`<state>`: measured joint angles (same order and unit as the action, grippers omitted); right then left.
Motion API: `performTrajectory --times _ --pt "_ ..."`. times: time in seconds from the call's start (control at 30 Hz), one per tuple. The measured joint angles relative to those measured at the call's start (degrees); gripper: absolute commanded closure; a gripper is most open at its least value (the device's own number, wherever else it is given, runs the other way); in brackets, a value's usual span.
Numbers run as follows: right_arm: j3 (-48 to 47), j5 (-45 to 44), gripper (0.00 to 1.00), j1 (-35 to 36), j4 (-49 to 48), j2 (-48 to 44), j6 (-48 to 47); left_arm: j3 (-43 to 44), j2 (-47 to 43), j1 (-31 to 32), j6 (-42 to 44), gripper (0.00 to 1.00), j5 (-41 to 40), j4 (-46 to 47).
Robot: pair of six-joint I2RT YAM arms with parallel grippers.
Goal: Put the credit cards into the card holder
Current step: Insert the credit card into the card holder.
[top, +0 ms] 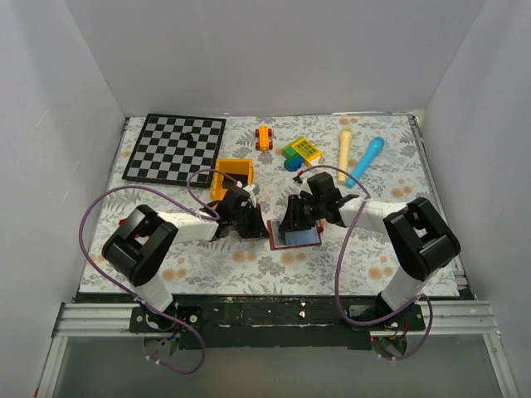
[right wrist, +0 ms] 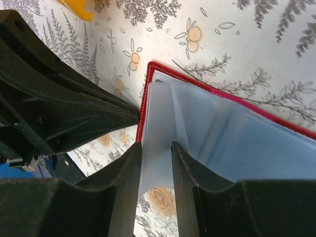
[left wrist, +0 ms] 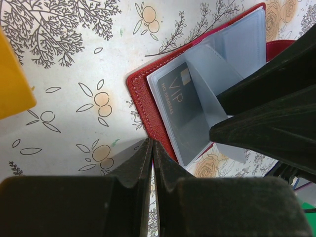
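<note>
The card holder (top: pixel 300 239) lies open on the floral cloth between my two grippers, maroon cover (left wrist: pixel 147 106) down and pale blue pockets up. One black credit card (left wrist: pixel 173 98) marked VIP sits inside a left pocket. My left gripper (left wrist: pixel 151 148) is shut on the holder's left edge (right wrist: pixel 146 98). My right gripper (right wrist: pixel 157 146) stands open over the holder's near edge. A pale blue pocket leaf (right wrist: pixel 158 118) lies between its fingers (left wrist: pixel 266 133). From above, the left gripper (top: pixel 251 222) and the right gripper (top: pixel 292 221) meet at the holder.
A yellow bin (top: pixel 232 176) stands just behind the left gripper. Further back are a chessboard (top: pixel 176 147), an orange toy car (top: pixel 264 137), green and yellow blocks (top: pixel 300 152), a cream stick (top: pixel 344 153) and a blue marker (top: pixel 365 160).
</note>
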<state>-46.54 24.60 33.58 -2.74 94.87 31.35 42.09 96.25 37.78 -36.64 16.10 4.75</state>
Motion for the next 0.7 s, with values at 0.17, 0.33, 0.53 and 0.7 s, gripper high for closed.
performTrajectory --times 0.17,0.33,0.53,0.7 --pt "-2.1 1.1 0.61 1.2 -0.4 2.7 0.1 0.0 0.0 0.0 0.0 0.96 0.0 0.0" --pt "-2.9 1.5 0.61 2.3 -0.5 3.3 0.2 0.0 0.0 0.0 0.0 0.96 0.0 0.0" --pt "-3.1 1.4 0.61 2.9 -0.5 3.2 0.2 0.0 0.0 0.0 0.0 0.96 0.0 0.0" --pt "-2.8 -0.7 0.61 2.9 0.0 1.2 0.2 0.0 0.0 0.0 0.0 0.96 0.0 0.0"
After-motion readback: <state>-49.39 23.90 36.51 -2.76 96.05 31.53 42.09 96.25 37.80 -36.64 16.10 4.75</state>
